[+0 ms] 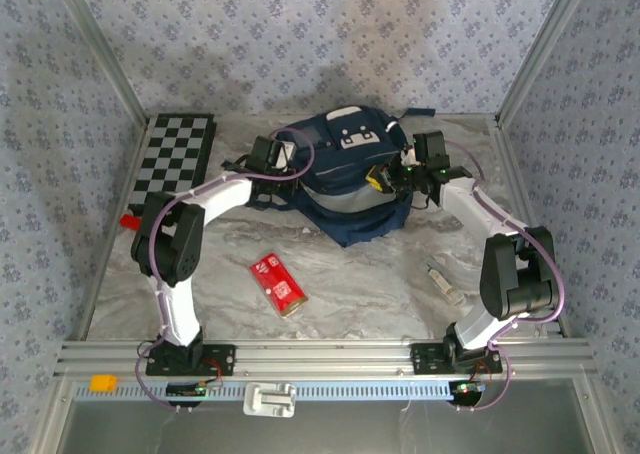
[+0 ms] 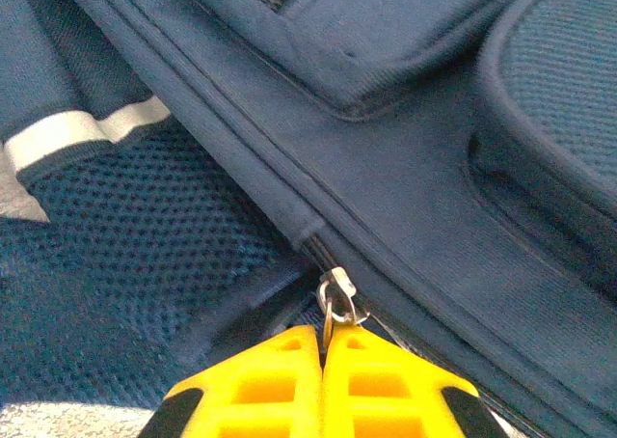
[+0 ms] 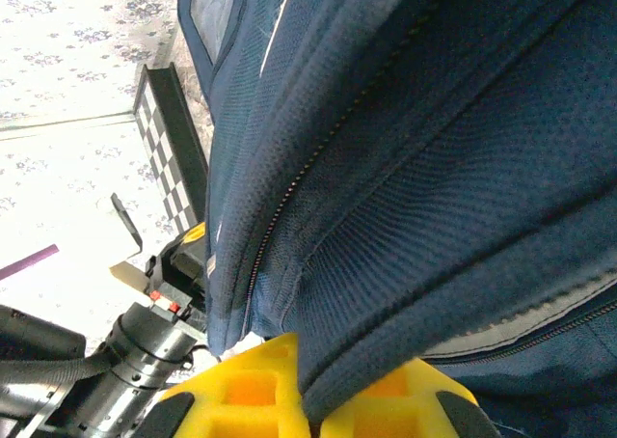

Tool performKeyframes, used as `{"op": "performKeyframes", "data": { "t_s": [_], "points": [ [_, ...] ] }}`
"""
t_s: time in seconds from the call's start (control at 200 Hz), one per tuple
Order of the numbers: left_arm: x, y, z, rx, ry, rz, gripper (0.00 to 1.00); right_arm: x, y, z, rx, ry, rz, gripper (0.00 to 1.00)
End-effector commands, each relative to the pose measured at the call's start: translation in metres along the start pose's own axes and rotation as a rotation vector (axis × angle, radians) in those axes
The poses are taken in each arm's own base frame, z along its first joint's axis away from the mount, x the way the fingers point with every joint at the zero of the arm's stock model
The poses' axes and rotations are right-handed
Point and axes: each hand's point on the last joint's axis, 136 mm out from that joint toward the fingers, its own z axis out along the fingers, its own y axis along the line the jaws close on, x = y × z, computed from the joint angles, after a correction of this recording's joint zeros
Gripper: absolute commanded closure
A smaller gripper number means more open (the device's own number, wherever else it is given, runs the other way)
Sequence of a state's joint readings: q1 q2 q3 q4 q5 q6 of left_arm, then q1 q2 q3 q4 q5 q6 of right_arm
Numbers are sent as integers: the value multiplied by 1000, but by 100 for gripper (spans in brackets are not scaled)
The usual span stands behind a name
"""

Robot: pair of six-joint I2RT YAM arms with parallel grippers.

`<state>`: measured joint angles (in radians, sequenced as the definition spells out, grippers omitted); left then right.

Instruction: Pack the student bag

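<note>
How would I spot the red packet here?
Start at the navy bag at the table's far side. Nearer the left arm's base lies the packet. It is flat, red with white print; the tube beside the right arm is pale.

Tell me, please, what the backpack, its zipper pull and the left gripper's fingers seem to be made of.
The backpack looks like navy woven fabric, matte: the close weave shows. The zipper pull seems metal: small, silvery, glinting. The fingers of the left gripper, shut on that pull, look like yellow moulded plastic, smooth, with hollow recesses.
</note>
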<state>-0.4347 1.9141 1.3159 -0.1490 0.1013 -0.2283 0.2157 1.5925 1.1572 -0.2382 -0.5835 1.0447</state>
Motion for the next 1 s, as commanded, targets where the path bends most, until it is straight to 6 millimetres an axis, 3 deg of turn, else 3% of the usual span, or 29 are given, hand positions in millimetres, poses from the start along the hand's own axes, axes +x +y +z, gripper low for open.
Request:
{"op": "performKeyframes", "data": {
  "t_s": [0.0,0.13,0.175,0.25,0.395,0.485,0.625,0.705,0.81,0.994],
  "points": [
    [9,52,3,-138,43,-66,100,-13,10,-17,-4,-78,-42,100],
    [0,44,-3,-100,36,-59,100,-13,10,-16,14,-90,-61,100],
    [-4,41,-6,-90,33,-62,94,-13,8,-19,24,-103,-68,100],
    [-8,34,-12,-63,50,-67,76,-11,9,-22,26,-106,-82,80],
    [-4,17,-32,14,59,-126,57,-2,5,-24,59,-90,-117,53],
    [4,11,-57,14,78,-194,56,10,-8,-30,135,-57,-156,43],
    [23,-7,-96,29,94,-278,52,25,-25,-59,250,-88,-236,31],
    [40,-5,-112,13,118,-328,51,49,-38,-67,359,-38,-304,26],
    [61,-6,-132,26,120,-373,49,85,-43,-58,427,50,-415,21],
    [128,-5,-155,10,267,-499,48,167,-45,-8,343,243,-493,18]
  ]
}}
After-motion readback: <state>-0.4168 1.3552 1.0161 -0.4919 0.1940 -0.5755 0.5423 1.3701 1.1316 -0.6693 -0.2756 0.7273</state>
